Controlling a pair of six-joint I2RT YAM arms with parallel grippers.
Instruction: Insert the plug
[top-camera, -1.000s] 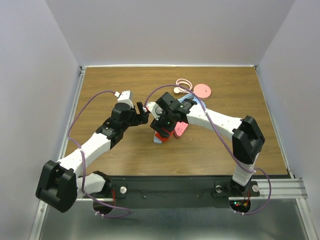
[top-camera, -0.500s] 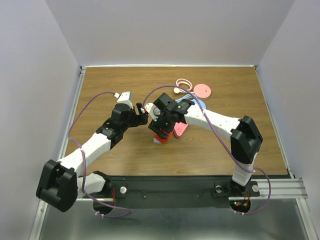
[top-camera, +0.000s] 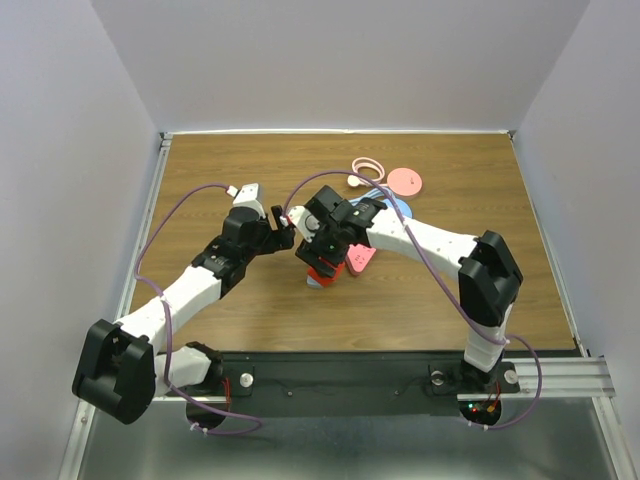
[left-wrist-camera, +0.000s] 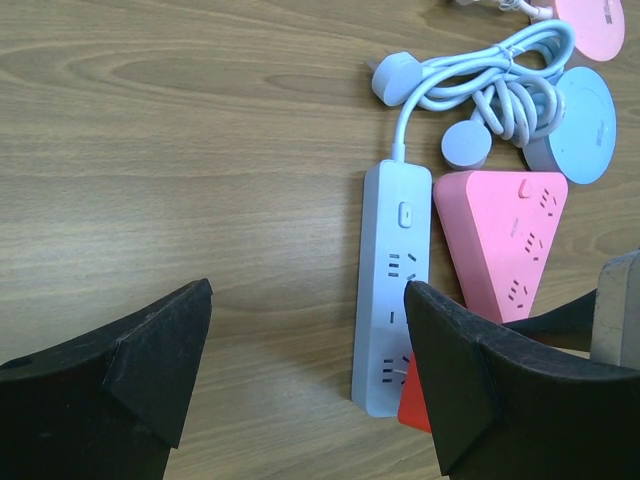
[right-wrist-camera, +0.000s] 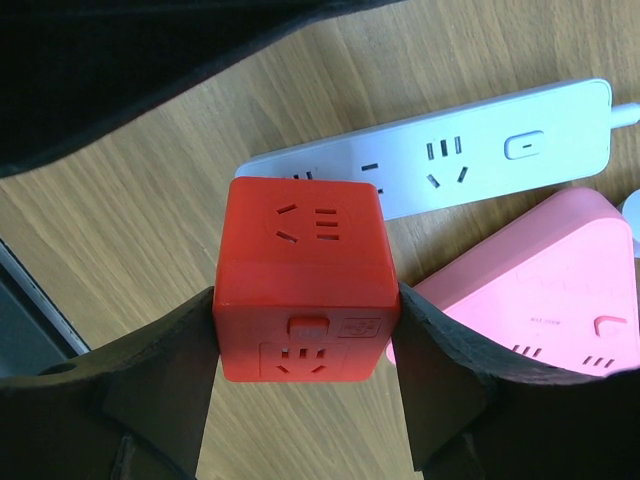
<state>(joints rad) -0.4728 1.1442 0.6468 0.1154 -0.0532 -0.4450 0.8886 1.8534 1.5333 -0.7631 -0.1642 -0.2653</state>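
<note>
My right gripper (right-wrist-camera: 305, 335) is shut on a red cube socket (right-wrist-camera: 305, 290), its fingers (right-wrist-camera: 165, 385) pressed on two opposite sides; the cube (top-camera: 322, 268) hangs just over the near end of a white power strip (right-wrist-camera: 450, 150). In the left wrist view the strip (left-wrist-camera: 396, 270) lies lengthwise, and its coiled cable ends in a white plug (left-wrist-camera: 398, 75) lying loose on the wood. My left gripper (left-wrist-camera: 308, 300) is open and holds nothing, hovering left of the strip, close to the right gripper (top-camera: 322, 262) in the top view.
A pink triangular power strip (left-wrist-camera: 505, 240) lies against the white strip's right side. Beyond it are a pale blue round socket (left-wrist-camera: 580, 125) and a pink round one (top-camera: 405, 181) with a looped pink cable. The brown table is walled in on three sides.
The right arm has shifted slightly to the left with the red cube in its grip. The left arm has hardly moved.
</note>
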